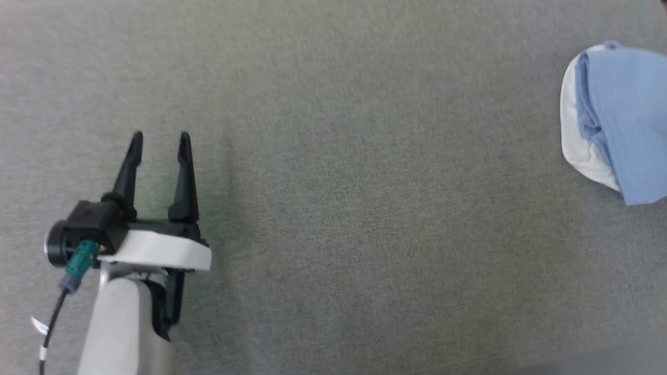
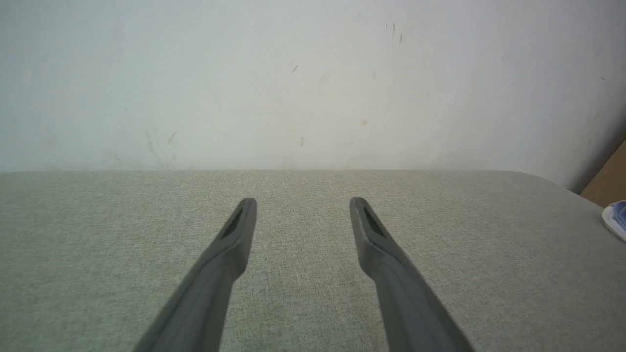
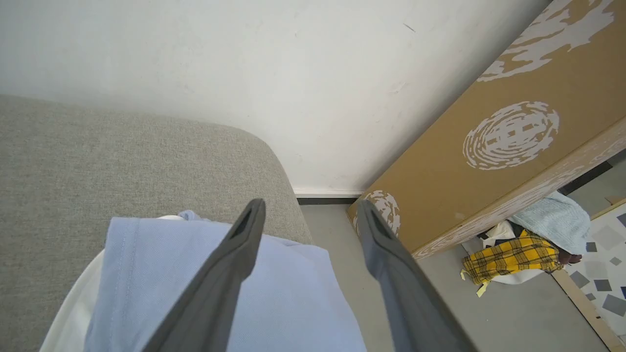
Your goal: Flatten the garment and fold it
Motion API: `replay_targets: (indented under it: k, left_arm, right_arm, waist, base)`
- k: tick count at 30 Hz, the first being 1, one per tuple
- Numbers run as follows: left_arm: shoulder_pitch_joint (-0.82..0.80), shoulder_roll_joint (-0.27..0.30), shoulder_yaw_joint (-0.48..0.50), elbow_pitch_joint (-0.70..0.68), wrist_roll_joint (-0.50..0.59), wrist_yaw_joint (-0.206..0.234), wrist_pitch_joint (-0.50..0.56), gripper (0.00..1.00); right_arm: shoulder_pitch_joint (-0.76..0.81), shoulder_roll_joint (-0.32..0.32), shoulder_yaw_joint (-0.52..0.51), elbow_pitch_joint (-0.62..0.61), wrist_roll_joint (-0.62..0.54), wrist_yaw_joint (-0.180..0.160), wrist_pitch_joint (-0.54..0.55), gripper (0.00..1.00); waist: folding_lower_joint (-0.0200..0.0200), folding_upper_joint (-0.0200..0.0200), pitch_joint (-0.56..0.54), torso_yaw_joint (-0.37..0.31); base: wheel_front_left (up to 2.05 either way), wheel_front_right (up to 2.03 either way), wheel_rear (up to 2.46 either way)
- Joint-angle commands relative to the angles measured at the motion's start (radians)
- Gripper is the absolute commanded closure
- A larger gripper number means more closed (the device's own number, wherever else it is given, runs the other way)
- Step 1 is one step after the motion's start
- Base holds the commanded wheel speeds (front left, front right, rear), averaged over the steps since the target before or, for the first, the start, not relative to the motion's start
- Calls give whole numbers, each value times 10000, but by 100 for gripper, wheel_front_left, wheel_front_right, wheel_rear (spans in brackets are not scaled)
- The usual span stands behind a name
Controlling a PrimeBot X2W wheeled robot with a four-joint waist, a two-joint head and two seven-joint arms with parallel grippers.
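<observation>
Bunched at the right edge of the grey fabric surface: light blue polo shirt, just beneath the right gripper, spread open, empty. Well apart leftward: left gripper, likewise open.

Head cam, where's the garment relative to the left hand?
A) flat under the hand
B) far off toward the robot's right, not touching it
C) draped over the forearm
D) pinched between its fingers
B: the garment sits bunched at the right edge of the head view, while the left hand is open over bare grey surface with nothing between its fingers.
</observation>
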Motion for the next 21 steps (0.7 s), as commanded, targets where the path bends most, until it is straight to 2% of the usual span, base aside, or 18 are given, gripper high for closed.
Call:
replay_targets:
  k: [1,6,12,21]
  left_arm:
    - [210,-77,-7,84,-111,41,-44,0]
    - [638,-324,-208,279,-297,35,-45,0]
    - [1035,-464,-585,548,-546,28,-46,0]
    - [1341,-522,-879,978,-769,204,-46,0]
  right_arm:
    - [265,68,159,-106,252,-21,-160,0]
    - [1135,242,778,-771,1409,-21,-580,0]
    - [2669,740,1380,-2490,2675,-21,-932,0]
    - [5422,2082,2172,-5349,3734,-21,-1040,0]
  waist:
    - [1,0,-1065,572]
    - [1,0,-2073,1154]
    - [1,0,-2956,1863]
    - [1,0,-3545,2526]
  base:
    - [0,0,0]
    - [0,0,0]
    - [0,0,0]
    - [0,0,0]
